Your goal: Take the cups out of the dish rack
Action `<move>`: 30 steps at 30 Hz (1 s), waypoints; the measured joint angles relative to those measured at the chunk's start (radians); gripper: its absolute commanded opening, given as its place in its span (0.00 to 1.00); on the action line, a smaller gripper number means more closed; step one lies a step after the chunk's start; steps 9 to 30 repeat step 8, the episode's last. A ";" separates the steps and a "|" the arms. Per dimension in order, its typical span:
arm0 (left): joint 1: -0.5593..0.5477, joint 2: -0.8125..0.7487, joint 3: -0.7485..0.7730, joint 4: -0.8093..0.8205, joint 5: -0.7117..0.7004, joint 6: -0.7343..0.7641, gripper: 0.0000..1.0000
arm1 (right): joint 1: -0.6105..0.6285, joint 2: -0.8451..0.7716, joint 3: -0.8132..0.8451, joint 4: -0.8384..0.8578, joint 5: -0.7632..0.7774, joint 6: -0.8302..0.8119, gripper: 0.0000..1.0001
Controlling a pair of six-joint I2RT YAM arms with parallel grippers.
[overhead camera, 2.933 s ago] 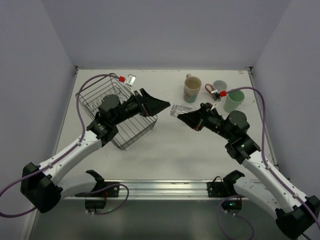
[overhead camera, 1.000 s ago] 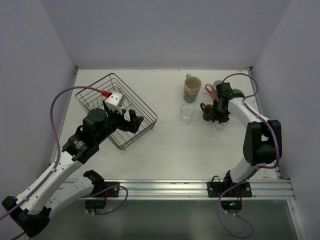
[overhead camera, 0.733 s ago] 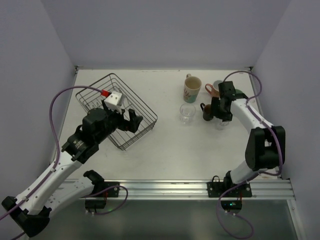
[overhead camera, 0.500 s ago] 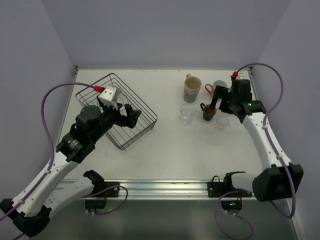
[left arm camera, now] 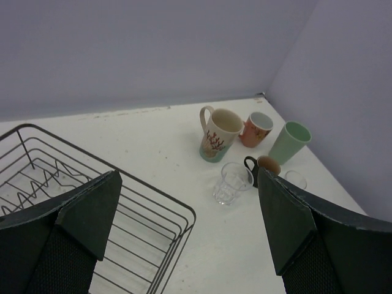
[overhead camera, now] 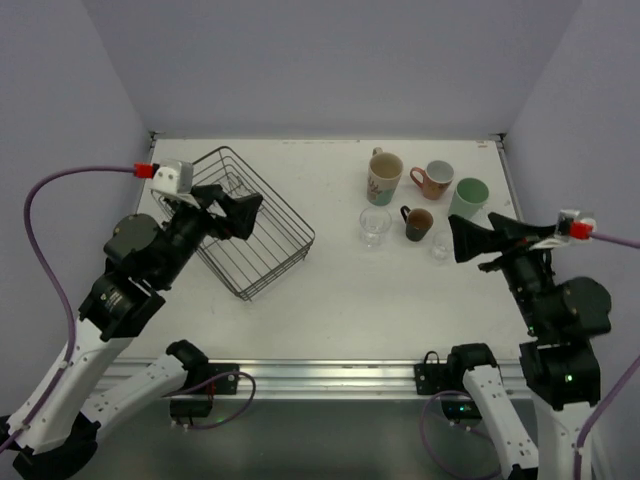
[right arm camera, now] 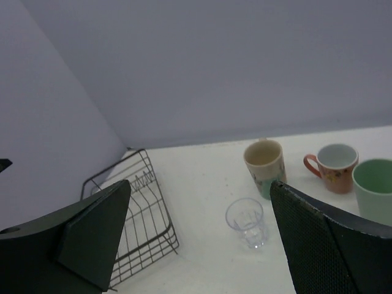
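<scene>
All cups (overhead camera: pixel 384 178) at surface's far-right corner — nearer right fingers (right arm camera: pixel 92 233); bare dish rack (overhead camera: pixel 262 235) by left fingers (left arm camera: pixel 86 214); both gape, empty.

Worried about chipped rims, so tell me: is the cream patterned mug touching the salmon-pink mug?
Apart. The right wrist view shows bare table between the cream patterned mug and the handle of the salmon-pink mug.

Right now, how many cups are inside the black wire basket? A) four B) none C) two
B: the dish rack holds only bare wire, and all six cups stand on the table beside it.
</scene>
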 measured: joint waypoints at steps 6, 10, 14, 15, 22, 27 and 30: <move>0.000 -0.112 0.010 0.051 -0.051 0.000 1.00 | 0.000 -0.174 -0.027 0.095 -0.006 0.019 0.99; 0.000 -0.143 0.004 0.074 -0.060 0.000 1.00 | 0.000 -0.183 -0.055 0.110 -0.008 0.022 0.99; 0.000 -0.143 0.004 0.074 -0.060 0.000 1.00 | 0.000 -0.183 -0.055 0.110 -0.008 0.022 0.99; 0.000 -0.143 0.004 0.074 -0.060 0.000 1.00 | 0.000 -0.183 -0.055 0.110 -0.008 0.022 0.99; 0.000 -0.143 0.004 0.074 -0.060 0.000 1.00 | 0.000 -0.183 -0.055 0.110 -0.008 0.022 0.99; 0.000 -0.143 0.004 0.074 -0.060 0.000 1.00 | 0.000 -0.183 -0.055 0.110 -0.008 0.022 0.99; 0.000 -0.143 0.004 0.074 -0.060 0.000 1.00 | 0.000 -0.183 -0.055 0.110 -0.008 0.022 0.99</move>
